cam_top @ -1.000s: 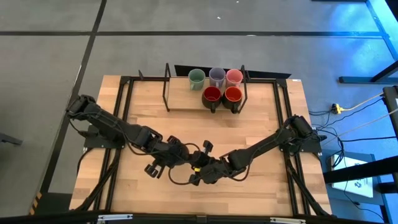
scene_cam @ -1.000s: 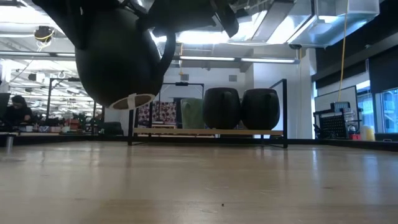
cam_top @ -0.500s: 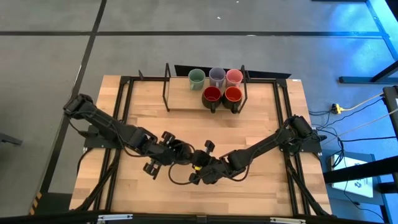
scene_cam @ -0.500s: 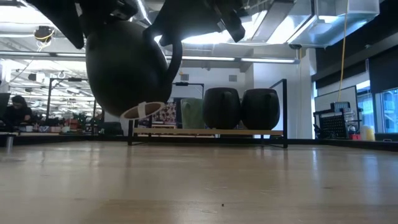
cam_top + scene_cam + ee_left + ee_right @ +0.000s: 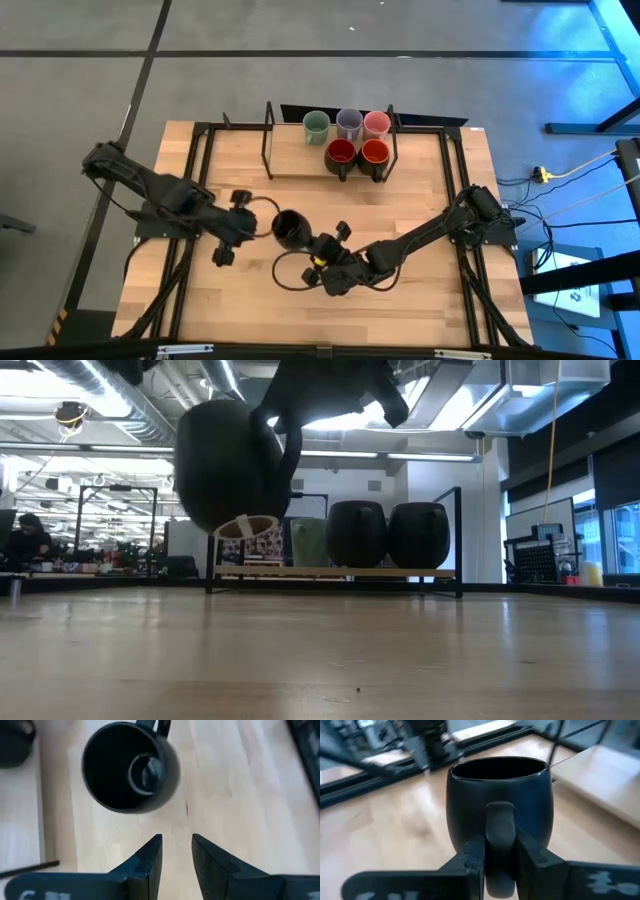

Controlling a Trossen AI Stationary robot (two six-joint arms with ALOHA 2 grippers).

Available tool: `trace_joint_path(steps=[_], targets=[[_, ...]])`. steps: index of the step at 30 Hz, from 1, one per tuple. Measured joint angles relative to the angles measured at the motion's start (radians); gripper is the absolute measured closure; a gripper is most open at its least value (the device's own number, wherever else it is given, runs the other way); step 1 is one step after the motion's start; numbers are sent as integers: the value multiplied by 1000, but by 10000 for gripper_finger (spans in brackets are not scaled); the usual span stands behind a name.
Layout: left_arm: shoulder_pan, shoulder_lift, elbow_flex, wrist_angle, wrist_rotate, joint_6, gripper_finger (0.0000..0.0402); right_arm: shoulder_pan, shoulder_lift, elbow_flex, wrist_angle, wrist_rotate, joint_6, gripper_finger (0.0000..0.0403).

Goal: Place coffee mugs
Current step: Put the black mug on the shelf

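Observation:
The black mug (image 5: pixel 290 230) (image 5: pixel 232 470) hangs in the air over the middle of the table, tilted, with my right gripper (image 5: pixel 318 245) (image 5: pixel 499 851) shut on its handle. My left gripper (image 5: pixel 255 228) (image 5: pixel 177 842) is open and stands just left of the mug (image 5: pixel 130 767), touching nothing. The pale green mug (image 5: pixel 316 125), lavender mug (image 5: pixel 349 122) and pink mug (image 5: pixel 377 122) stand upright in a row on a raised wooden shelf (image 5: pixel 290 160) at the far edge. The two red mugs (image 5: pixel 341 152) (image 5: pixel 375 152) stand just in front of them. My right gripper pinches the black mug's handle (image 5: pixel 500 827) between its two fingers, one finger on each flat side of the loop. It comes level from the table's right. The mug is lifted clear of the table and tilted, its base (image 5: pixel 245 525) slanting downward.
The shelf has a black metal frame with upright posts (image 5: pixel 268 140) (image 5: pixel 392 140), and its front left part is bare wood. Black rails (image 5: pixel 200 150) (image 5: pixel 455 160) run along the table's left and right sides. A cable (image 5: pixel 290 275) loops below the mug.
My left gripper has drawn away from the black mug toward the table's left edge and now stands apart from it. The mug has stayed lifted in my right gripper and has shifted a little, showing its open mouth from above.

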Motion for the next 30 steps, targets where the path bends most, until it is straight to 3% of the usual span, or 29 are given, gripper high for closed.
trace_joint_path(steps=[8,14,30], targets=[[0,-112,0,-1,-21,-169,301,-89,0,1,3,149,103,355],[1,-120,-1,1,-42,-181,301,-189,0,1,4,282,152,355],[1,-111,-1,78,-54,-182,301,-320,78,0,16,273,249,355]])
